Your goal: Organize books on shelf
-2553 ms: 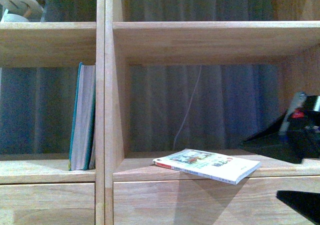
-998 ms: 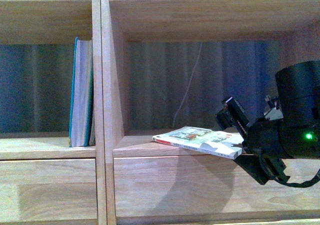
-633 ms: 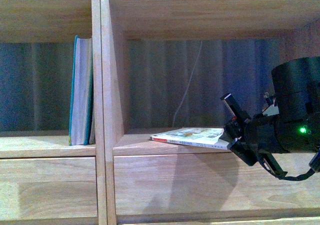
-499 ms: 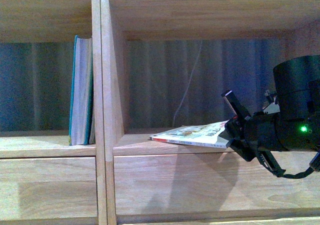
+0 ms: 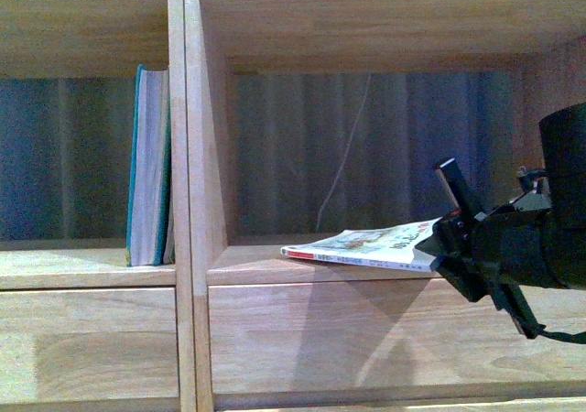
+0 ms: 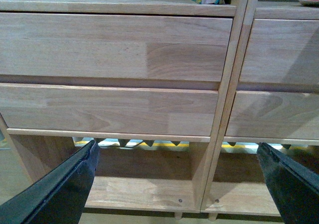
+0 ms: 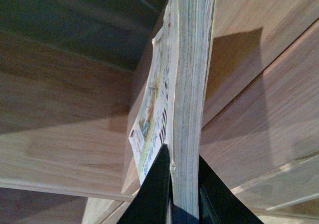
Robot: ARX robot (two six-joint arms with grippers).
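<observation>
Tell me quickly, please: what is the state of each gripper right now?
Left gripper: open, holding nothing.
Right gripper: closed on the edge of the paperback.

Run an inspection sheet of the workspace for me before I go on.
Surface: light-wood shelf, drawer fronts below the open compartments.
Job's things: teal book upright in the left compartment against the divider; paperback in the right compartment, left end on the board, other end raised.
Clutter: white object on the upper left shelf.
Grippers: right gripper shut on the paperback's page edge; left gripper open, empty, facing the drawer fronts.
Cables: thin pale cord hanging behind the right compartment.
Surroundings: curtain behind the shelf.
</observation>
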